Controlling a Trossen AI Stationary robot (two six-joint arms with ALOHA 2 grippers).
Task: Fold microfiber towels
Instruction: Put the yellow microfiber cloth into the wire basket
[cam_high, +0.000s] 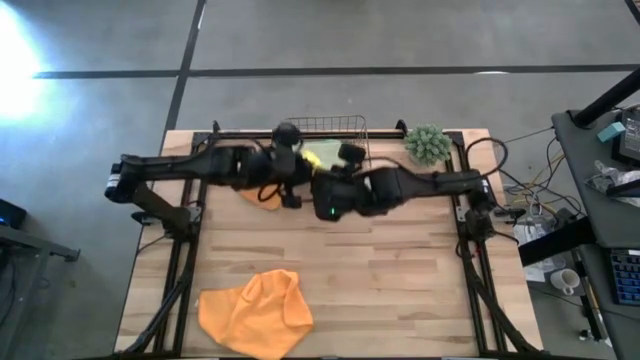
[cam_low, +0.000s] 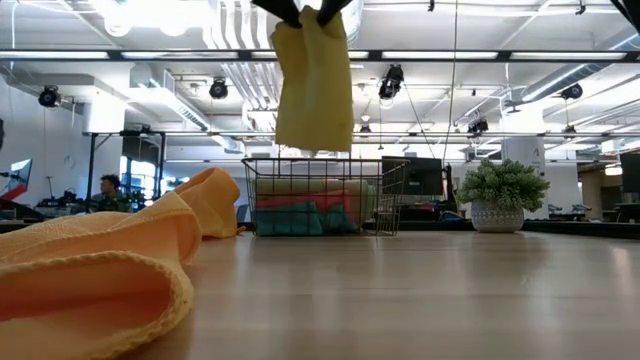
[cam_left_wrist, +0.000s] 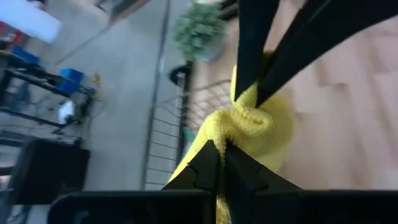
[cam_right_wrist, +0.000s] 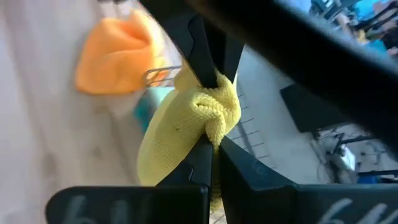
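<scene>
A yellow towel (cam_low: 313, 88) hangs bunched in the air above the wire basket (cam_low: 320, 195), held at its top by both grippers. My left gripper (cam_left_wrist: 221, 163) and my right gripper (cam_right_wrist: 211, 152) are both shut on it, tip to tip, over the far middle of the table (cam_high: 400, 280). One orange towel (cam_high: 255, 312) lies crumpled by the near edge. Another orange towel (cam_high: 262, 196) lies on the table under the left arm. Folded teal and pink towels (cam_low: 300, 215) lie in the basket. My left gripper pinches a bunched fold (cam_left_wrist: 239, 124) at the yellow towel's top between its two fingers, several layers gathered. The towel is lifted clear and hangs slack below. My right gripper pinches the same gathered top (cam_right_wrist: 208, 115) between its two fingers, coming at it from the opposite side, close against the left fingers. The towel hangs slack below it, clear of the table and the basket.
A small green plant in a pot (cam_high: 428, 145) stands at the far right, beside the basket (cam_high: 330, 128). The middle and right of the wooden table top show bare wood. Arm frames run along both table sides.
</scene>
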